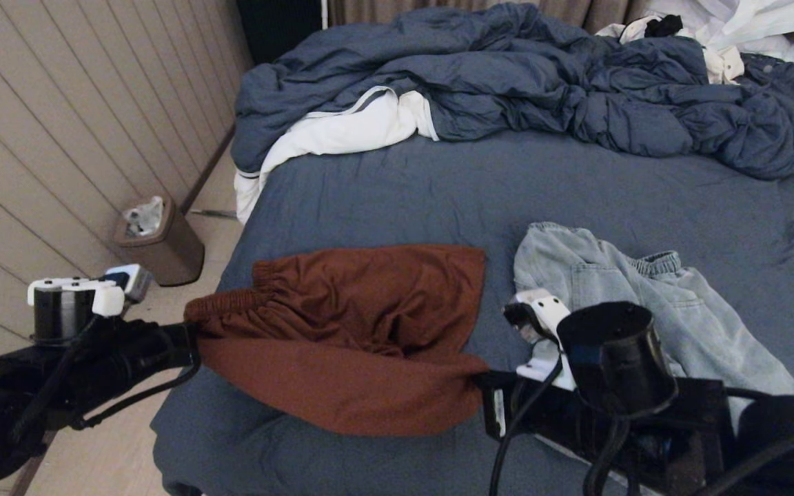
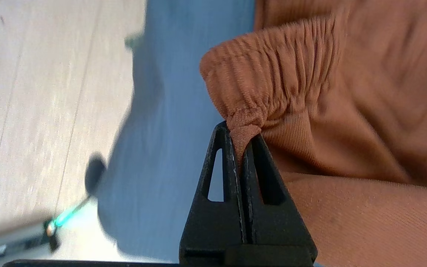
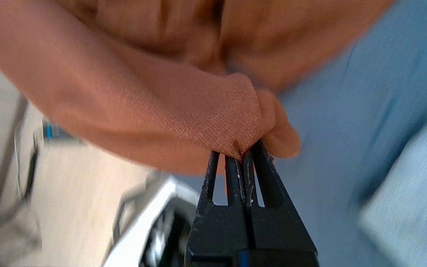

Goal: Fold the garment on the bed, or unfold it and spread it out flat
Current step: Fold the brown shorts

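A rust-brown garment point(image 1: 349, 331), shorts with an elastic waistband, hangs lifted over the near part of the bed point(image 1: 438, 186). My left gripper point(image 1: 192, 339) is shut on the waistband corner point(image 2: 244, 124) at the garment's left end. My right gripper point(image 1: 481, 380) is shut on a hem corner point(image 3: 241, 146) at its right end. The near edge of the cloth sags in a curve between the two grippers, while the far part rests rumpled on the slate-blue sheet.
Light-blue denim trousers point(image 1: 645, 303) lie on the sheet just right of the brown garment, beside my right arm. A bunched blue duvet point(image 1: 542, 89) with white lining fills the far end. A small bin point(image 1: 159, 241) stands on the floor by the panelled wall.
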